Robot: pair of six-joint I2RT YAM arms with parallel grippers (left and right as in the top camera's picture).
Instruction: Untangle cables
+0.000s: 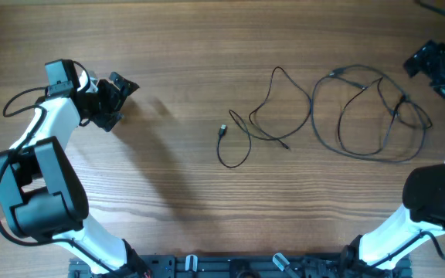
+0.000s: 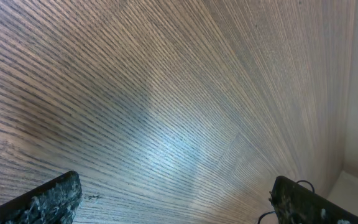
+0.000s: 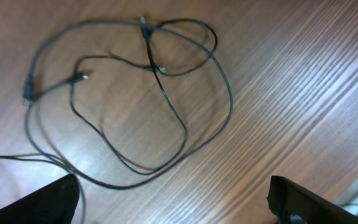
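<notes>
Just ahead of the right end effector [image 3: 173, 202], jaws wide apart and empty, the looped cables [image 3: 163, 84] lie tangled on the bench [image 3: 303, 93]; well apart from them, the left end effector [image 2: 176, 199] also stands open, holding nothing.

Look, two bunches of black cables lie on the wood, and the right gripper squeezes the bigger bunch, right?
No squeezing: the right gripper is open, and the bigger bunch of cables lies untouched on the wood. The right wrist view shows it.
</notes>
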